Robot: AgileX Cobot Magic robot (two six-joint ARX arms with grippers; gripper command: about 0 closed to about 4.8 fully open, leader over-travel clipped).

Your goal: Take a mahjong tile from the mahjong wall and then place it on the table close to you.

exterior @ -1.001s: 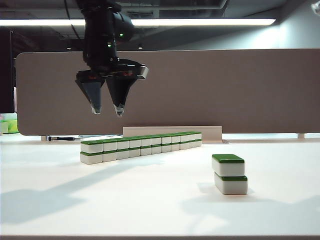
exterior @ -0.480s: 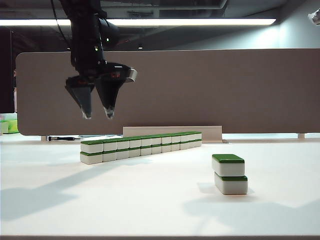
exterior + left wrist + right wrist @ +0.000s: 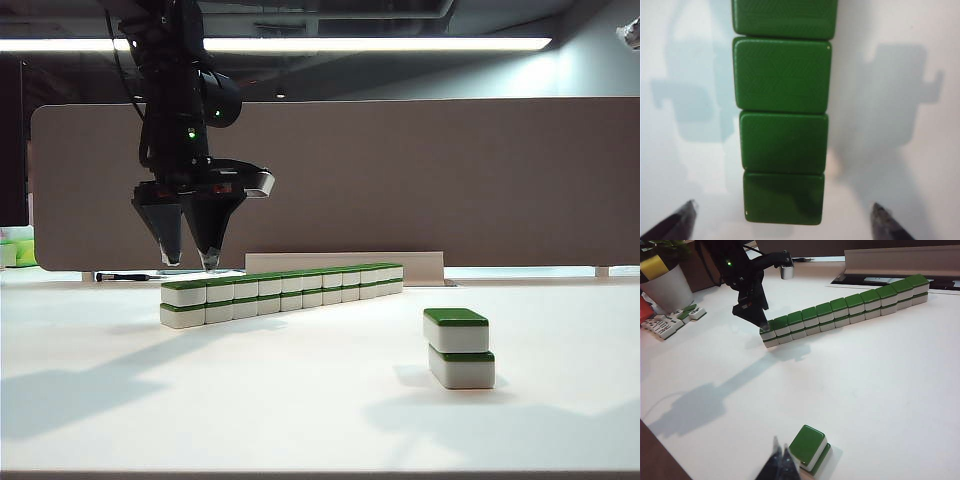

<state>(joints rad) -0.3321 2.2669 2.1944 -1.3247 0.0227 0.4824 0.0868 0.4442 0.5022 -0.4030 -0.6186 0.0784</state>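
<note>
left claw over wall end, right claw high by the pair

my left claw hangs point-down just above the near end of the mahjong wall, clear of it. jaws spread wide: in the left wrist view the two fingertips sit either side of the end tile with bare surface between each tip and the tile, nothing held.

the wall is a straight two-tier row, green tops, white sides, on the white surface, running away toward the brown-grey partition board.

my right claw is high over the surface; only the dark tips show in the right wrist view, pinched together and empty, just beside a two-high stack. in the exterior view that stack stands apart from the wall, nearer the camera.

loose tiles and a white pot lie off to the side beyond the left arm.
</note>
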